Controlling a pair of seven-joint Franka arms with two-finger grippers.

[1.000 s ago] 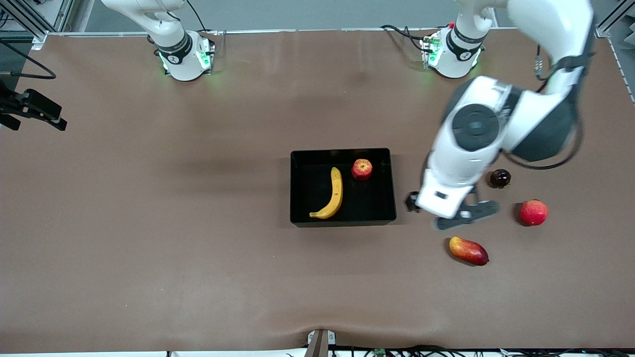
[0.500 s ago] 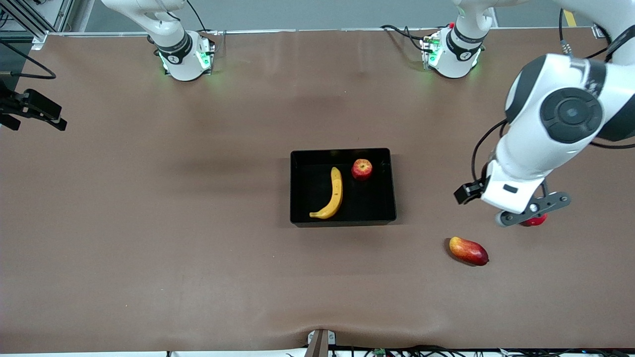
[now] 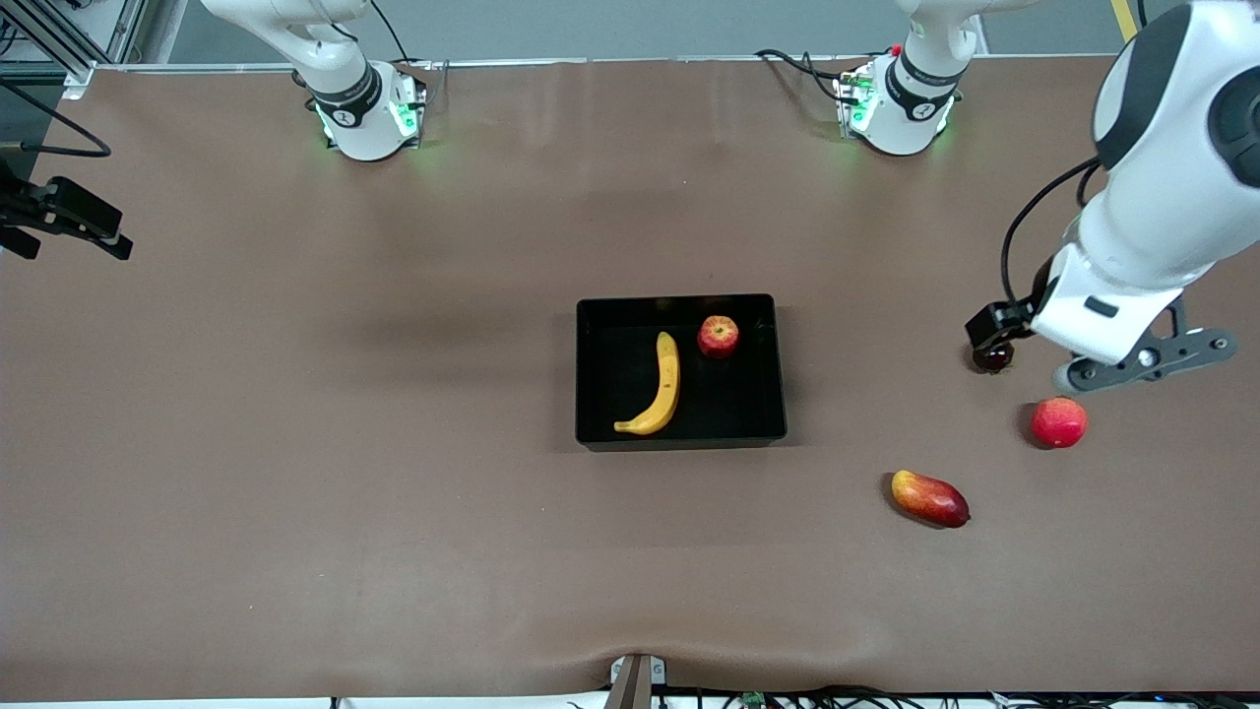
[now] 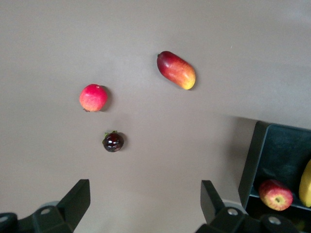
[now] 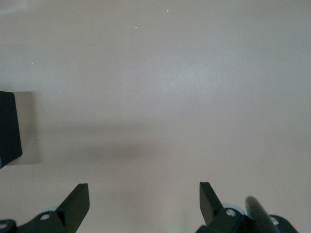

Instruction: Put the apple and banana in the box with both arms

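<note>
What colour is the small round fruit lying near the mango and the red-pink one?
Very dark maroon, nearly black, and glossy; the left wrist view shows it best.

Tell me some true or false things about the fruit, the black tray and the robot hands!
1. The long curved yellow banana lies in the shallow glossy black box. True.
2. The small red apple with yellowish patches sits on the brown table. False: it is in the box, beside the banana.
3. The left gripper holds the elongated red-yellow mango. False: it is open and empty; the mango lies on the table.
4. The right gripper is open, holding nothing. True.
5. The tiny dark round fruit lies outside the box. True.
</note>
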